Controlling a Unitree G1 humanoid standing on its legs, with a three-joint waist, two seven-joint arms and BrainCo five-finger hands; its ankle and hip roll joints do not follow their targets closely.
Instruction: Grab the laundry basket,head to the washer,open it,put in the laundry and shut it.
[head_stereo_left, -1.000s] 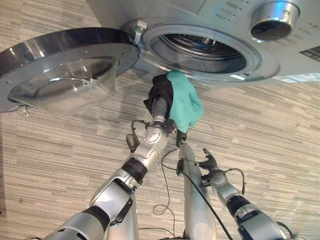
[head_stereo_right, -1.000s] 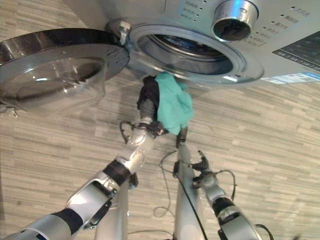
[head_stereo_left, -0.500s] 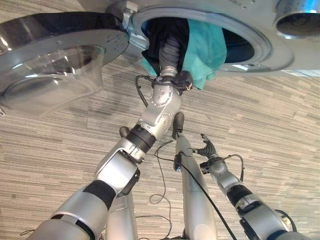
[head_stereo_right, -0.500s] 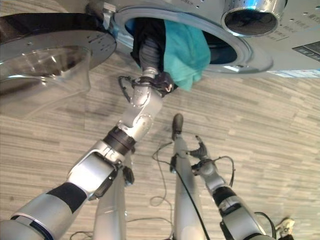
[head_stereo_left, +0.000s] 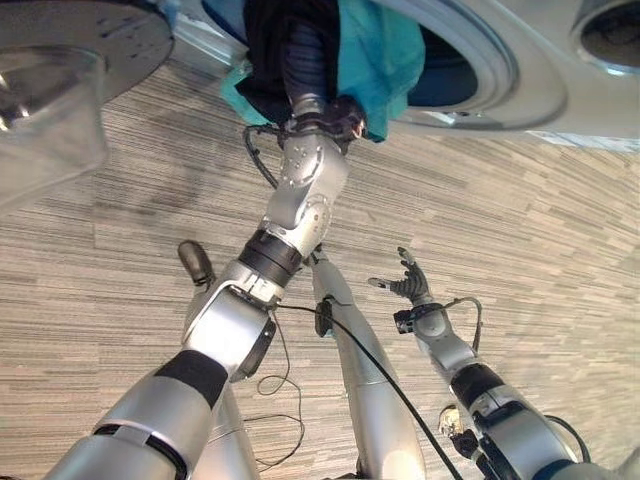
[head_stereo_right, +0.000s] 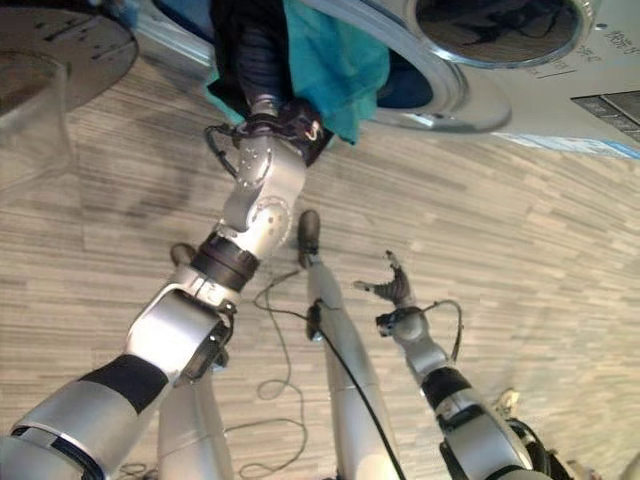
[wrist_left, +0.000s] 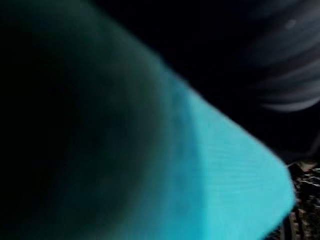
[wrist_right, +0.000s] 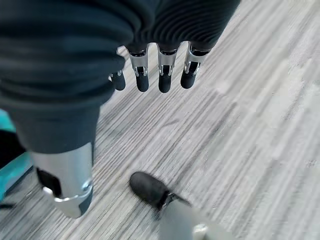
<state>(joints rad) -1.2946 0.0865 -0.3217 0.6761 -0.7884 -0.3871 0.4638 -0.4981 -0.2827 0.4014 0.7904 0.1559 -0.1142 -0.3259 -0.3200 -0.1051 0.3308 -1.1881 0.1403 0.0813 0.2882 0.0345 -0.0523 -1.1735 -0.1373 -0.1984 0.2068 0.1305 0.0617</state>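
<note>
Left hand (head_stereo_left: 300, 75) buried in teal and black laundry (head_stereo_left: 375, 50) at washer opening (head_stereo_left: 460, 70), 12 o'clock, for loading; fingers hidden, state indeterminate. Right hand (head_stereo_left: 408, 285) idle at 4 o'clock, fingers spread wide. Door (head_stereo_left: 60, 60) swung open at 10 o'clock.

washer opening (head_stereo_left: 470, 70) largely plugged by teal cloth (head_stereo_left: 375, 45) and dark garment (head_stereo_left: 265, 50), door (head_stereo_left: 60, 80) apparently swung clear

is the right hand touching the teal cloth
Apart. The left eye view shows the right hand open over bare floor, well clear of the teal cloth at the washer opening.
</note>
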